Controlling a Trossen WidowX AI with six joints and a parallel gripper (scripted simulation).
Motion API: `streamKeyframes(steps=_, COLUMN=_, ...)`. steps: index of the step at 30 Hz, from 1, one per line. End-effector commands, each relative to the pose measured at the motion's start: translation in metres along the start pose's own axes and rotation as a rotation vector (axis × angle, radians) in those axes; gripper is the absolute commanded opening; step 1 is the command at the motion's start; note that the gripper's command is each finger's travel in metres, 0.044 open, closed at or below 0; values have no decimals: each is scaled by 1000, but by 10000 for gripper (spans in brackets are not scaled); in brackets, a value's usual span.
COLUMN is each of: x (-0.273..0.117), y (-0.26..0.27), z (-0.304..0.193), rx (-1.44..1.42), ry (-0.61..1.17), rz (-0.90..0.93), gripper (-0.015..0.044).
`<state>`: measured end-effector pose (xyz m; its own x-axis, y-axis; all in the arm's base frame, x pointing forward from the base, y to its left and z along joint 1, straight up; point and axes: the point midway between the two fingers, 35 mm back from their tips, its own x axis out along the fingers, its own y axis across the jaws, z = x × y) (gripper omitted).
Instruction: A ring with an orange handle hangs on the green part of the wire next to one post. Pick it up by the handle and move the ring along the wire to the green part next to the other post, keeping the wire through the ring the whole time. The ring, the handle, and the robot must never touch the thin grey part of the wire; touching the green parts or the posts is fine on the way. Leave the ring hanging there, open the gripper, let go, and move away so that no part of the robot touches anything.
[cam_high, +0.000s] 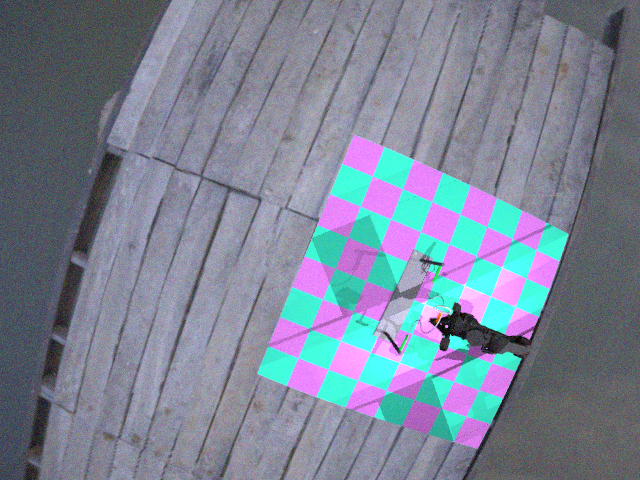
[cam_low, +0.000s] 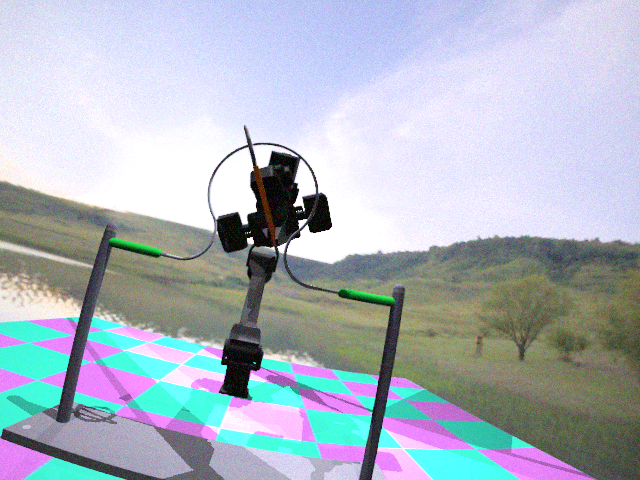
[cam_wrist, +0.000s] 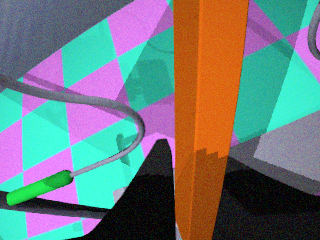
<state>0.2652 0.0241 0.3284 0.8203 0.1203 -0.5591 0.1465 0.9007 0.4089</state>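
The ring (cam_high: 442, 306) (cam_low: 248, 138) is near edge-on in the exterior view, at the top of the wire's high arch. The thin grey wire (cam_low: 208, 193) (cam_wrist: 140, 129) appears to pass through it; whether they touch cannot be told. The orange handle (cam_high: 438, 317) (cam_low: 264, 202) (cam_wrist: 212, 100) slants down from the ring. My gripper (cam_wrist: 174, 147) is shut on the handle, inside the arch's outline in the exterior view. One green part (cam_low: 135, 247) is at the left post (cam_low: 85, 325), the other green part (cam_low: 367, 297) at the right post (cam_low: 383, 382).
The posts stand on a grey base plate (cam_high: 413, 271) (cam_low: 118, 439) on the checkered mat (cam_high: 336, 359). In the exterior view the wire dips on both sides of the arch toward the green parts. The arm (cam_high: 480, 333) (cam_low: 253, 302) reaches in from the side opposite the base plate.
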Motion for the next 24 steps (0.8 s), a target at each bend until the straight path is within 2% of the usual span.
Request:
streamKeyframes(steps=1, x=-1, y=-2, z=1, rx=-47, ry=-10, rz=-31, gripper=-150)
streamKeyframes(steps=24, x=-1, y=-16, z=3, rx=-296, ry=-48, rz=-208, gripper=-150)
